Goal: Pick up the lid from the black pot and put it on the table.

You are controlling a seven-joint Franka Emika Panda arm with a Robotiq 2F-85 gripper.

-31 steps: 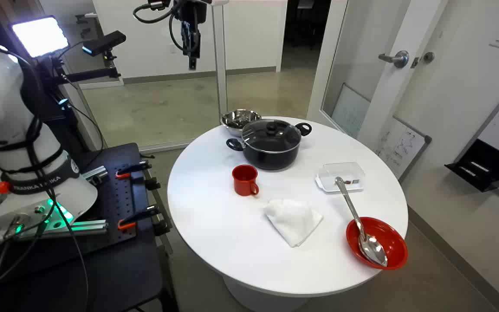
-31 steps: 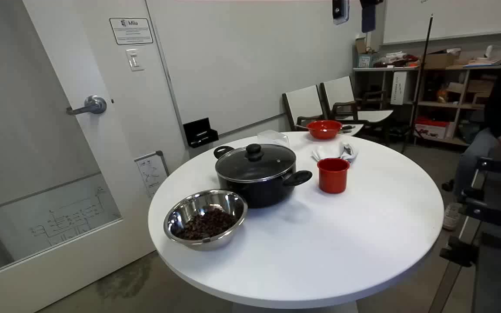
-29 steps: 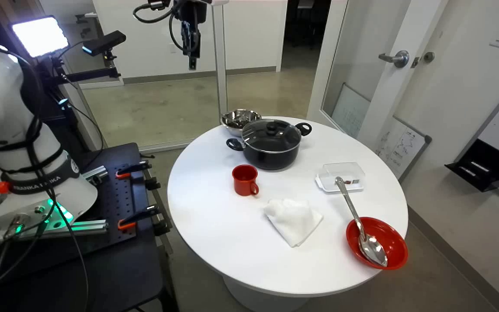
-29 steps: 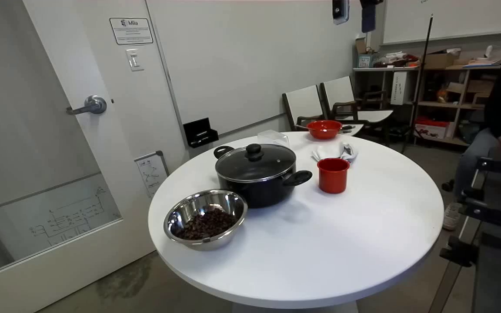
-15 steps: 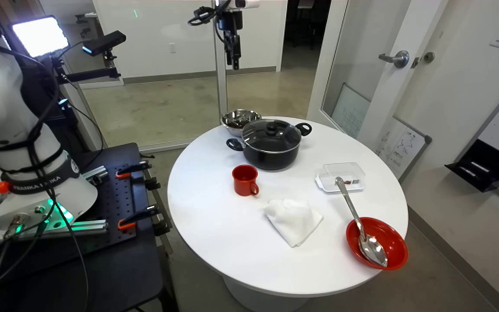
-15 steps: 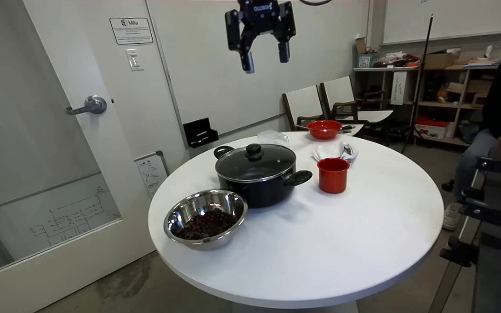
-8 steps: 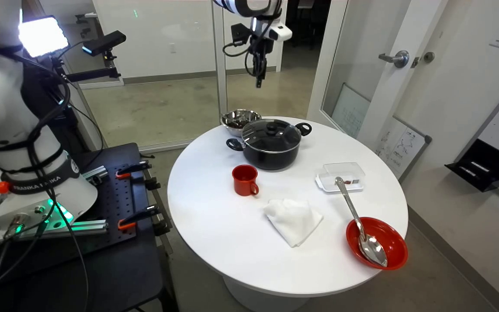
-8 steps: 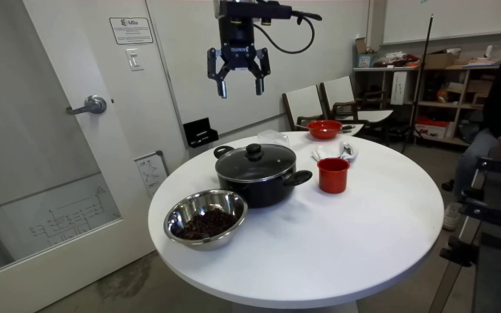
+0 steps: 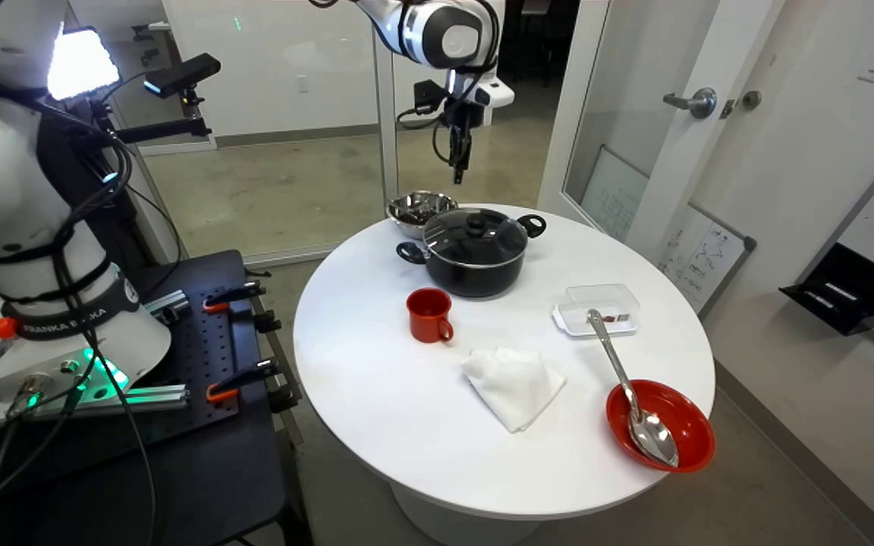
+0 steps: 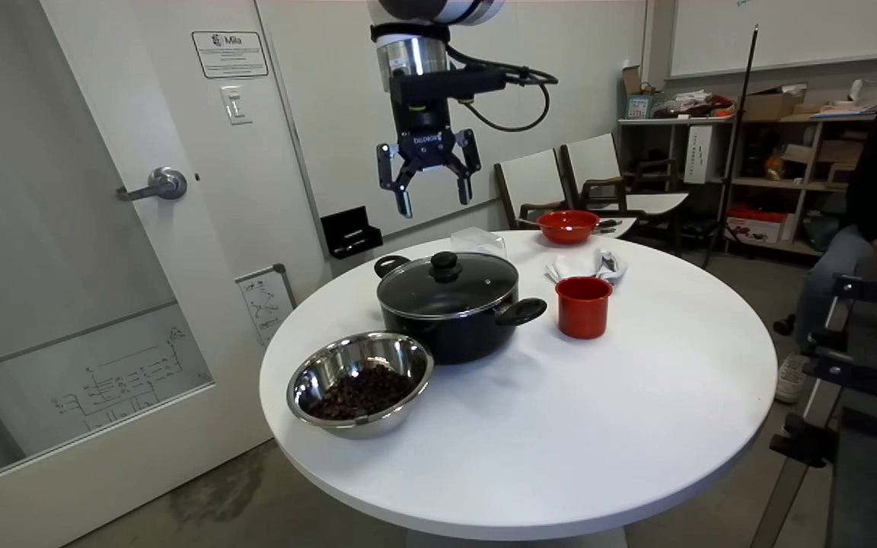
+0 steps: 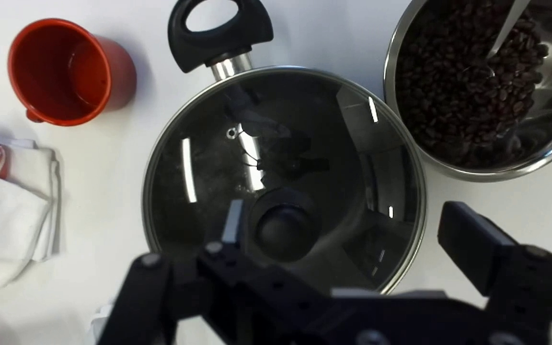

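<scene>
The lid (image 9: pixel 461 236) is clear glass with a thin metal rim and a dark round knob. It lies on the black pot (image 9: pixel 475 279) in both exterior views (image 10: pixel 431 293). The pot stands on the round white table (image 9: pixel 376 394). My gripper (image 10: pixel 435 202) is open and empty, pointing down, well above the lid and apart from it. In the wrist view my gripper (image 11: pixel 348 220) spans part of the lid (image 11: pixel 304 143). The knob (image 11: pixel 287 232) appears between the fingertips, much closer to the left one. The near lid edge is hidden behind the gripper.
A metal bowl (image 10: pixel 362 388) of dark beans stands against the pot's side. A red cup (image 9: pixel 429 317) stands close to the pot. A white cloth (image 9: pixel 514 387), a clear plastic container (image 9: pixel 600 309) and a red bowl (image 9: pixel 691 425) with a spoon lie farther across the table.
My gripper has swung in over the table to above the pot and has come down, staying open. The lid, pot and other objects have not moved.
</scene>
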